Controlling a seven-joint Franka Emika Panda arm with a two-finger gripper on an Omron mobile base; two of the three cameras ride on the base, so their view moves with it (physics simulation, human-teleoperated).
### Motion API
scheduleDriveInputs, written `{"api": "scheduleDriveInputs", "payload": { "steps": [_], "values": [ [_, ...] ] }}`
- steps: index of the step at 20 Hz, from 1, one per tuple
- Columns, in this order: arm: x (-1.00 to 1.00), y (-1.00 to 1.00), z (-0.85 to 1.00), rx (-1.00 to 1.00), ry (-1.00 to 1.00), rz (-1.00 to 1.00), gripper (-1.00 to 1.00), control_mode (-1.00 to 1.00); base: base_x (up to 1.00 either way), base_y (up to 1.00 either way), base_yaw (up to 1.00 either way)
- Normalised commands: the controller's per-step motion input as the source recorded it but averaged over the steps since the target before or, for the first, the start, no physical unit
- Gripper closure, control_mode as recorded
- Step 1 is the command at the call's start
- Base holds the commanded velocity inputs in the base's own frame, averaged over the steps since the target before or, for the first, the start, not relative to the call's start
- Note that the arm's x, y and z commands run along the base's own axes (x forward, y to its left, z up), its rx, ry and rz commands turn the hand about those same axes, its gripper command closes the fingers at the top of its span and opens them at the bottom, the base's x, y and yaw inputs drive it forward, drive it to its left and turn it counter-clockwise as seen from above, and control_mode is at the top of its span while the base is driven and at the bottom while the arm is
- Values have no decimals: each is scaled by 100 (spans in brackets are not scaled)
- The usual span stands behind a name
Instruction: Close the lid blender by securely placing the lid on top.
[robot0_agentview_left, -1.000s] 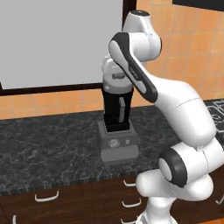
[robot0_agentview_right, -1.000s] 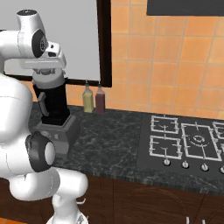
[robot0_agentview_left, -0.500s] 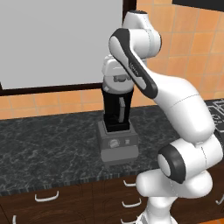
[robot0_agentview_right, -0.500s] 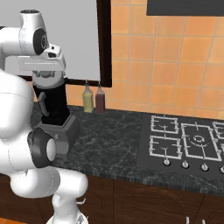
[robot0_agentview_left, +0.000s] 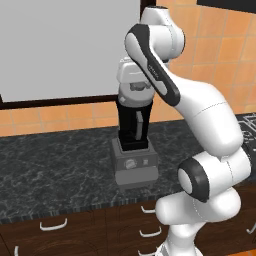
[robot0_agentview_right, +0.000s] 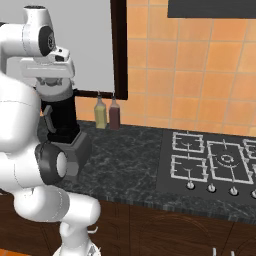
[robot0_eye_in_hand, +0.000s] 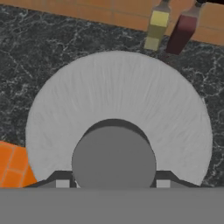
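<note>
The dark speckled stone surface (robot0_agentview_left: 60, 160) carries the tall black tapered blender (robot0_agentview_left: 134, 125) on its boxy grey base. Right over the jar's mouth sits the round light-grey lid (robot0_eye_in_hand: 118, 109) — light, rigid, probably slick. The gripper (robot0_eye_in_hand: 113, 183) pinches its small central knob, the sensible hold — keep it level.
</note>
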Motion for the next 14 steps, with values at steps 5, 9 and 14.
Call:
{"api": "scheduleDriveInputs", "payload": {
  "steps": [5, 9, 14],
  "values": [
    [-1, 0, 4, 1, 7, 0, 100, -100, 0, 0, 0],
    [0, 0, 49, 10, 34, 0, 100, -100, 0, 0, 0],
    [-8, 1, 10, 0, 19, 0, 100, -100, 0, 0, 0]
  ]
}}
